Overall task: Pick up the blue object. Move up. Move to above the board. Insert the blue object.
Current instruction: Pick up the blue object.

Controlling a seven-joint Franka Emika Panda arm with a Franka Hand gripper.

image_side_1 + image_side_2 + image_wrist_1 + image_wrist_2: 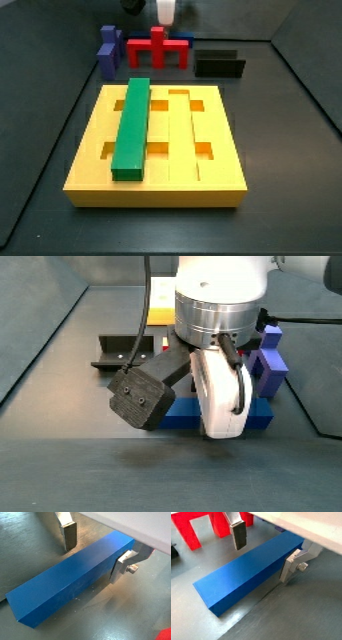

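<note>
The blue object [60, 587] is a long navy bar lying flat on the grey floor; it also shows in a wrist view [238, 582] and under the arm in a side view [262, 414]. My gripper [93, 558] is low over the middle of it, open, with the bar between the jaws [263, 559]. One finger [122, 566] stands on each side of the bar, with about the same gap. The yellow board [214, 150] lies apart, with a green bar [131, 125] in one groove. In that side view the blue object is visible.
A red piece [158, 48] stands behind the board and shows in a wrist view [194, 529]. A purple-blue upright piece [271, 361] is beside the gripper. The dark fixture [218, 63] stands at the back. Dark walls ring the floor.
</note>
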